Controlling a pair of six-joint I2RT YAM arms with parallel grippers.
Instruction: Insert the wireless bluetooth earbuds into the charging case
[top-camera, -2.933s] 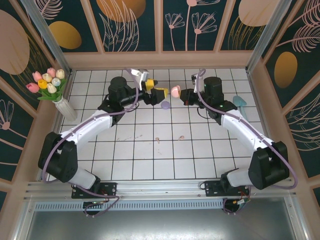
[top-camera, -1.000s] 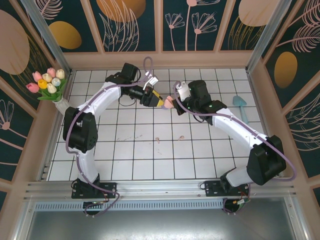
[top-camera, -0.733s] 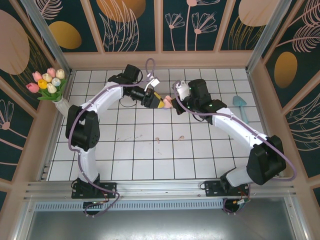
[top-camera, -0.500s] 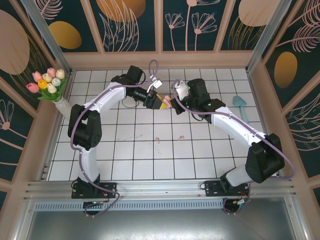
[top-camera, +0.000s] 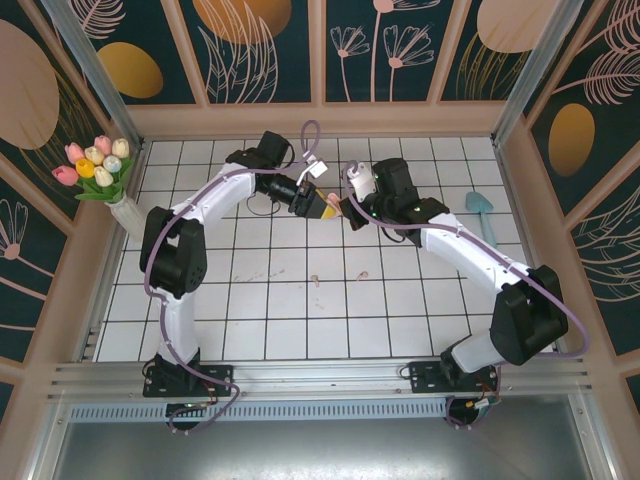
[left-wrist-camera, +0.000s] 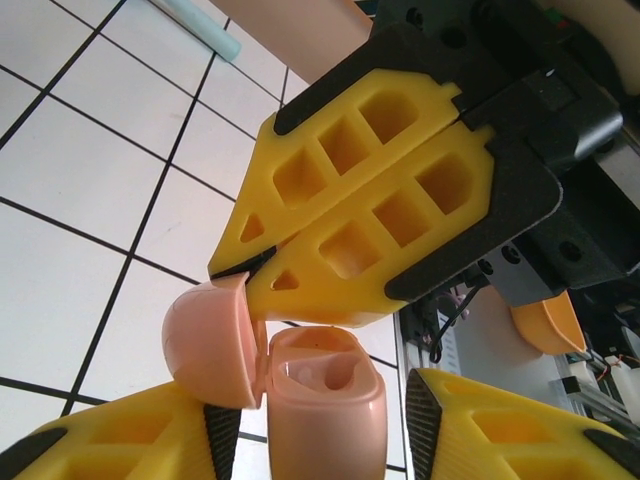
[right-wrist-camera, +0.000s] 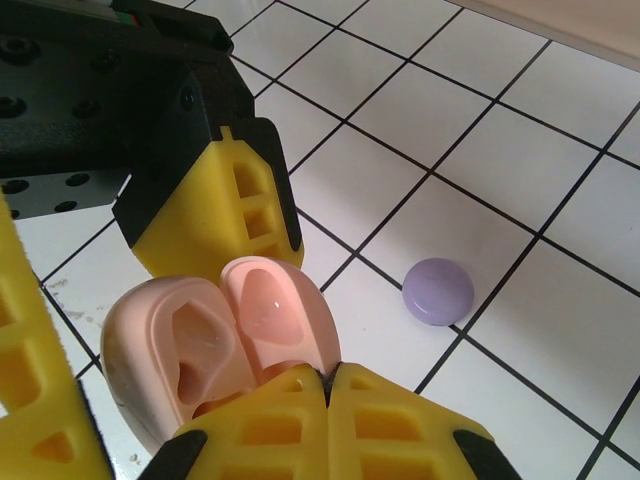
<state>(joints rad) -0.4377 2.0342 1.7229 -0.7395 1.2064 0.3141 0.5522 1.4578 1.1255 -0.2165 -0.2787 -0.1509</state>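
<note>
Earbuds (top-camera: 315, 281) loose, case (right-wrist-camera: 200, 350) open

1. Earbuds. Two pale pink specks on the white tiled floor (top-camera: 270, 330), seen from the top view. They lie nearer the arm bases than the grippers do. The second (top-camera: 363, 274) lies to the right of the first, apart from it. Both are well apart from the case. They are too small to tell stem direction or long axis.

2. Case. Pink, rounded, hinged open, held off the floor between the two grippers. In the left wrist view the body stands on end, with its long axis running up the frame and its mouth toward the right gripper's fingers. The lid (left-wrist-camera: 210, 340) is folded out to frame left, domed outside toward the camera. In the right wrist view both hollows face the camera: the body with two moulded wells at left, the lid at right. The hinge seam between them runs down toward that gripper's fingertips.

3. Left gripper (left-wrist-camera: 318, 390). Fingers sit one on each side of the body, closing on it. The lid overlaps the tip of one finger.

4. Right gripper (right-wrist-camera: 328, 375). Fingers are pressed together flat to flat, tips meeting at the lid's rim beside the hinge. Whether the rim is nipped between them cannot be told.

5. Purple case (right-wrist-camera: 438, 291). A closed dome on the floor, just beside a grid line, apart from both grippers.

6. Sundries. Tulips (top-camera: 95, 162) in a vase at the far left wall. Teal scoop (top-camera: 480, 207) near the right wall.
</note>
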